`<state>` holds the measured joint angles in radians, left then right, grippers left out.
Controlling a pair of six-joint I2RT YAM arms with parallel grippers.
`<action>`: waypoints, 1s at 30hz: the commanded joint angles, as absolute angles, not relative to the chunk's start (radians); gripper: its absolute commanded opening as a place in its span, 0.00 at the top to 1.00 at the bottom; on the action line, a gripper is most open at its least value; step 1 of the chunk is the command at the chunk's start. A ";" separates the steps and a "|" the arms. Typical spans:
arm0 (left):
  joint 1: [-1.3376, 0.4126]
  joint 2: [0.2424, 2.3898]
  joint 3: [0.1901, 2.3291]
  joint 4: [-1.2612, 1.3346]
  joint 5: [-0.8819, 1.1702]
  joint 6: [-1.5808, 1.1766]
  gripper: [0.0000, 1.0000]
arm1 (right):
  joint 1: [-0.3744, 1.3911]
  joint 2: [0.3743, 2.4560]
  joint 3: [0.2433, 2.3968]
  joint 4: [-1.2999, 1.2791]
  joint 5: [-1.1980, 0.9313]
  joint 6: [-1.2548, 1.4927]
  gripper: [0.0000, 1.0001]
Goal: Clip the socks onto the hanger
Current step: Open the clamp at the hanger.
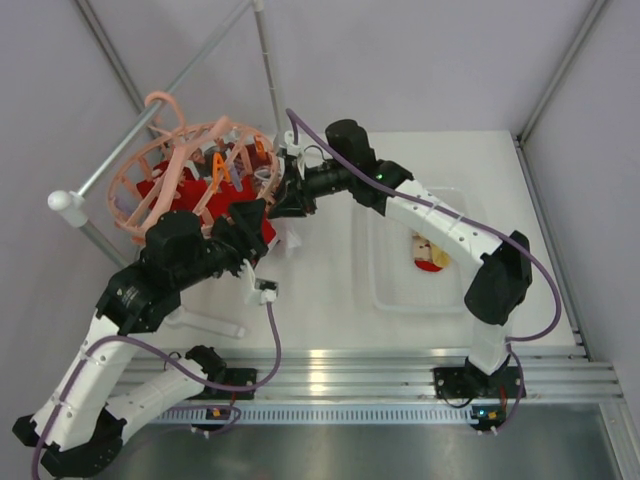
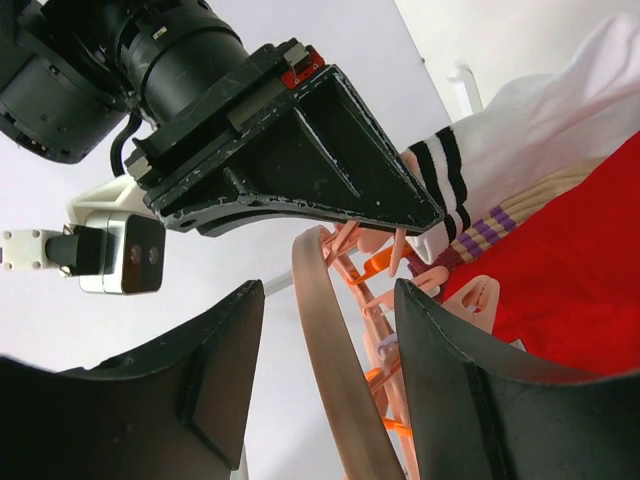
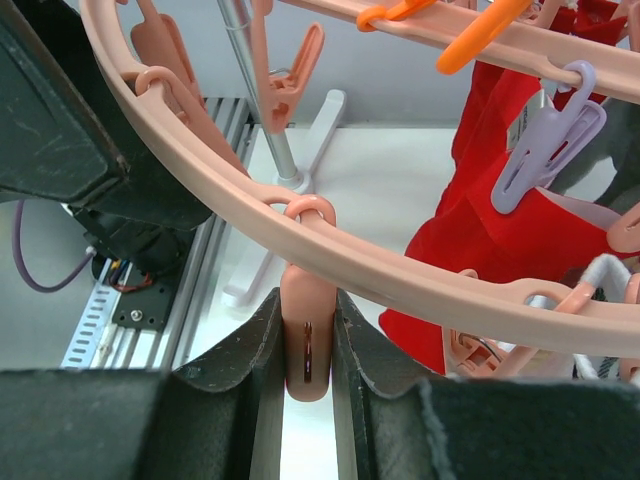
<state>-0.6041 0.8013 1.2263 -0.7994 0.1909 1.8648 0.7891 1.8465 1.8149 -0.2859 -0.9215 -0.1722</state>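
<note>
Several red fabric socks (image 1: 160, 190) hang in the round peach-pink plastic hanger (image 1: 215, 127), whose dangling peach clip (image 3: 305, 300) the right pincer (image 3: 310, 330) pinches; the left pincer (image 2: 328, 300) gapes around its ring (image 2: 322, 340), above the white tabletop (image 1: 320, 300), grey walls (image 1: 400, 60) beyond.

Round peach-pink hanger (image 3: 430, 290), ring-and-spoke cage with many dangling clips, up over the far left corner of the tabletop (image 1: 330, 310). Red socks (image 1: 165, 190) clipped inside, hanging down. Striped sock (image 2: 520, 140), white with black bands, beside the red, cuff among the clips. Patterned sock (image 1: 430, 252), red and beige, lying toward the right edge.
</note>
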 commanded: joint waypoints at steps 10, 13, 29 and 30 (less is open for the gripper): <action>-0.607 0.804 1.215 -0.750 0.247 2.011 0.41 | 0.790 1.813 1.861 -0.301 -0.936 -0.147 1.00; -0.607 0.813 1.209 -0.756 0.218 2.043 0.40 | 0.793 1.815 1.859 -0.298 -0.940 -0.140 1.00; -0.607 0.805 1.092 -0.635 0.104 2.214 0.39 | 0.792 1.812 1.855 -0.265 -0.951 -0.083 1.00; -0.607 0.804 1.091 -0.627 0.101 2.215 0.39 | 0.792 1.812 1.853 -0.268 -0.948 -0.083 1.00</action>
